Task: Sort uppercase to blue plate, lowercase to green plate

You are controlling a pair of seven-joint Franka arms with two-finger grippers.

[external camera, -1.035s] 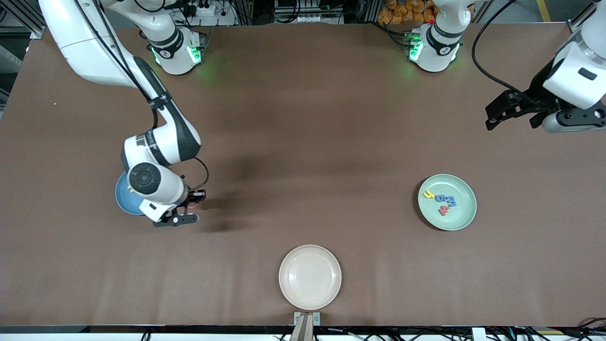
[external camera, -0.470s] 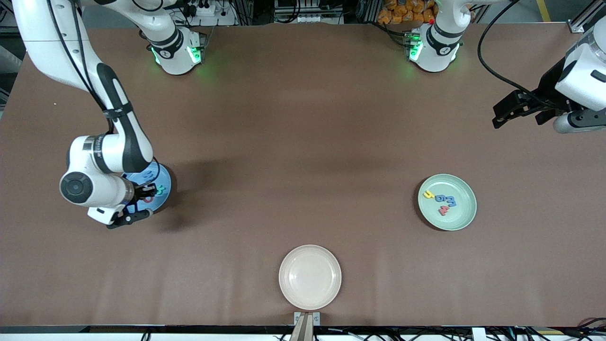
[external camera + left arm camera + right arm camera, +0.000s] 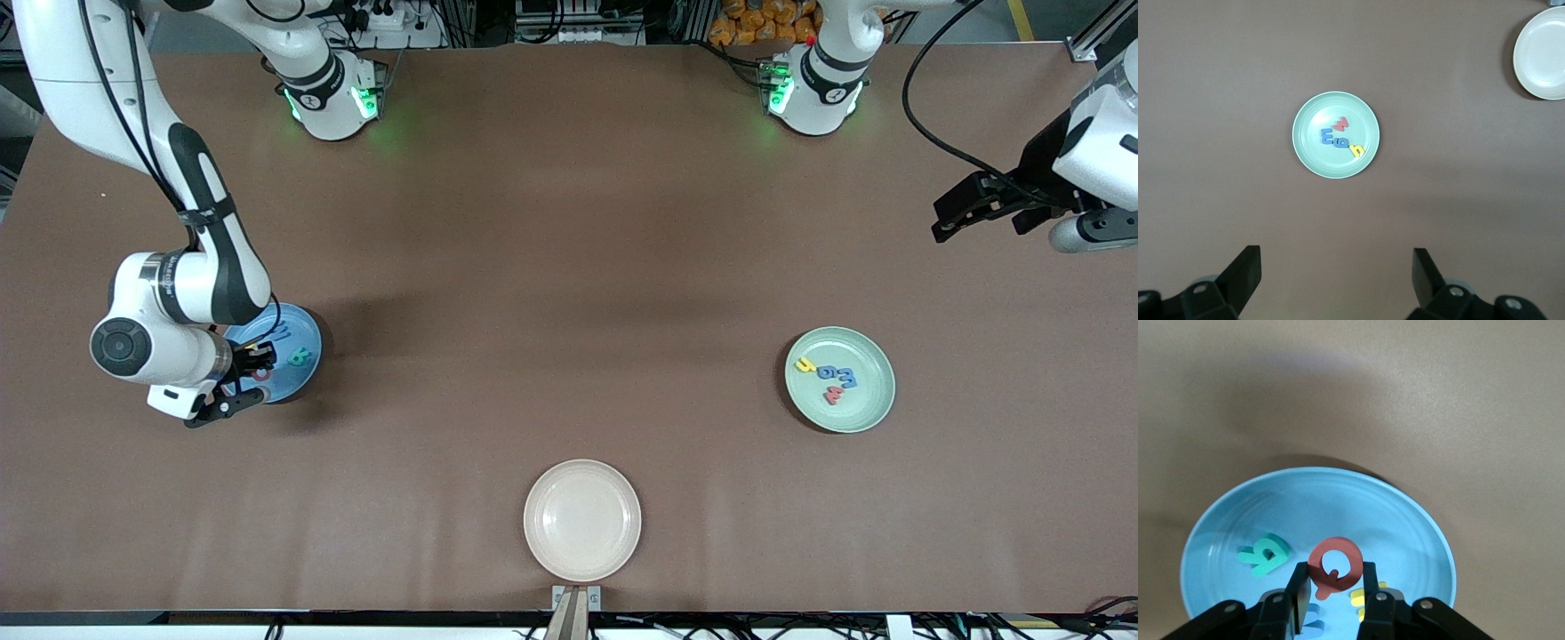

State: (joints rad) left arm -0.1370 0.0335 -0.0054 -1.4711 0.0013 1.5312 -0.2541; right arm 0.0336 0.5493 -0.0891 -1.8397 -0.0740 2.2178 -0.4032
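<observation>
My right gripper is shut on the red Q and holds it just over the blue plate. In that plate lie a teal R, a yellow H and a blue M, the last two partly hidden by the fingers. The front view shows the same right gripper over the blue plate. The green plate holds a yellow h, blue g, blue m and red w. My left gripper hangs open and high, looking down on the green plate.
A cream plate with nothing in it sits near the table's front edge, midway between the two coloured plates. It also shows in the left wrist view as the cream plate. The brown table spreads wide between the plates.
My right arm has swung toward its own end of the table, carrying the red Q over the blue plate. The left arm has drifted slightly outward.
</observation>
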